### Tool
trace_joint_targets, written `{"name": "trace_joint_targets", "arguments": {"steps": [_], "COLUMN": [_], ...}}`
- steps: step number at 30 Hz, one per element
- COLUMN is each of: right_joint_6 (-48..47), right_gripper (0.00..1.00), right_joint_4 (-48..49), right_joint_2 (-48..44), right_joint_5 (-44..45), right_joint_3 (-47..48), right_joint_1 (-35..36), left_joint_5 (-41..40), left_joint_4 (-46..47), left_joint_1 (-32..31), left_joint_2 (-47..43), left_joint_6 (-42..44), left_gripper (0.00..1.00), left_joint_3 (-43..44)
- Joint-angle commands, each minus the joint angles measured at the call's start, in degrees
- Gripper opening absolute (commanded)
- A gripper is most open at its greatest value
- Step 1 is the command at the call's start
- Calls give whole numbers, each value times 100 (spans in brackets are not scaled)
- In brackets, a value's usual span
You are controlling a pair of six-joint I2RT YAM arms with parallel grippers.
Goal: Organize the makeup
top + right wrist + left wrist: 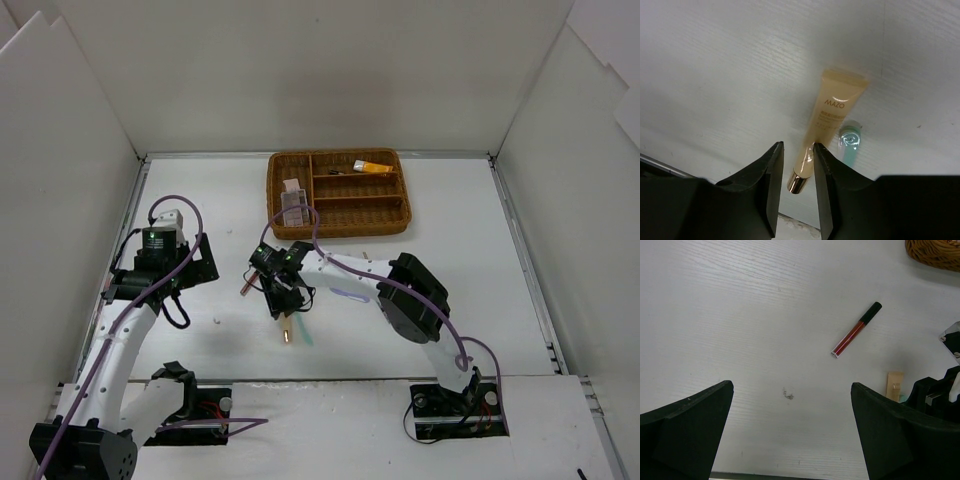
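Right gripper [796, 165] jaws part open over beige tube [827, 120]; left gripper [790, 425] agape.

red lip gloss tube [856, 330], open hand [792, 432]

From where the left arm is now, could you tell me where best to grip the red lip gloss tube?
Grip the lip gloss tube mid-length from above, fingers across its narrow width. It lies flat and diagonal on the table, clear of other items, so the left gripper probably needs rotating.
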Motion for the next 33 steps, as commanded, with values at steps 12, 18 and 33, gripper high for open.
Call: {"name": "trace_joint_targets", "arguments": {"steps": [12,18,33], "right_joint_6": [124,291,352], "right_gripper": [27,25,26], "right_joint_4": [-107,-169,-160], "right_joint_2": [-775,-689,-214], "right_joint_5": [889,889,512], "right_joint_3": [-246,-273,-97], "right_joint_1": [-38,-47,-73], "left_joint_5": [-66,-58,-58], "left_joint_4": [158,158,158], "left_joint_1": [31,31,31], "left_joint_2": [80,97,159], "left_joint_6": [-53,-53,-35], "left_gripper": [99,100,99], "left_joint_3": [48,48,48]}}
